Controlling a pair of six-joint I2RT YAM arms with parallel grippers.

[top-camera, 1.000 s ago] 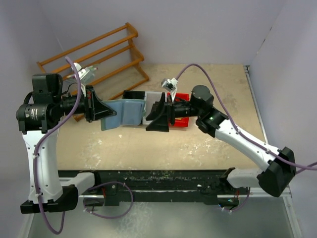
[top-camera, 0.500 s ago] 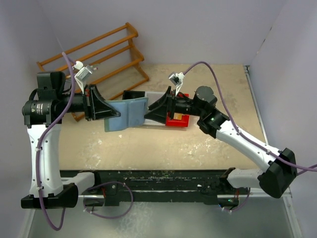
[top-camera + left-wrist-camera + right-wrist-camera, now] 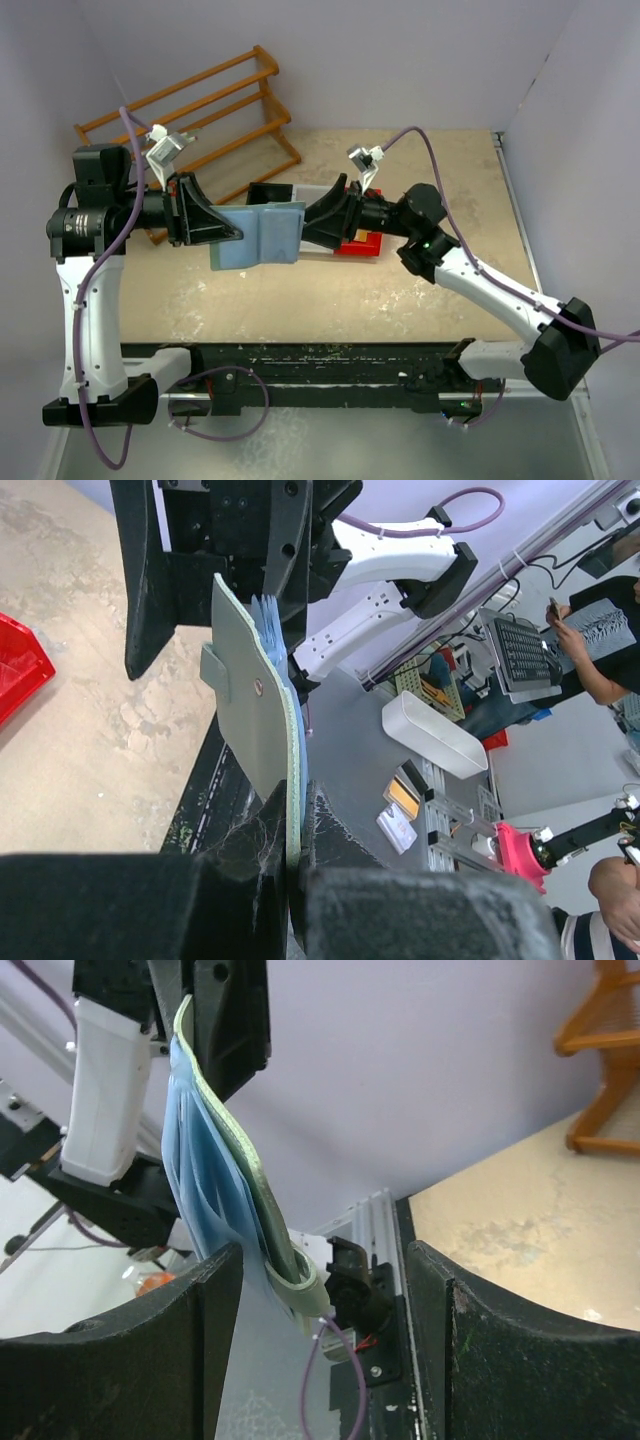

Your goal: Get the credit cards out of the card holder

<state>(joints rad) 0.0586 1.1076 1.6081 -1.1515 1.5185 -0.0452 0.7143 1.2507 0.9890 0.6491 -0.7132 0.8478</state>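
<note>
Left gripper: pressed together, pinching one edge of the card holder
Card holder: held aloft above the table, between the two arms
Right gripper: spread, jaws straddling the holder's free edge
Credit cards: none distinguishable; presumably inside the blue pockets
Technique: close on a card edge alone, then pull straight away from the left grip

Grey-green card holder aloft, seemingly half-open, teal inside.
</note>
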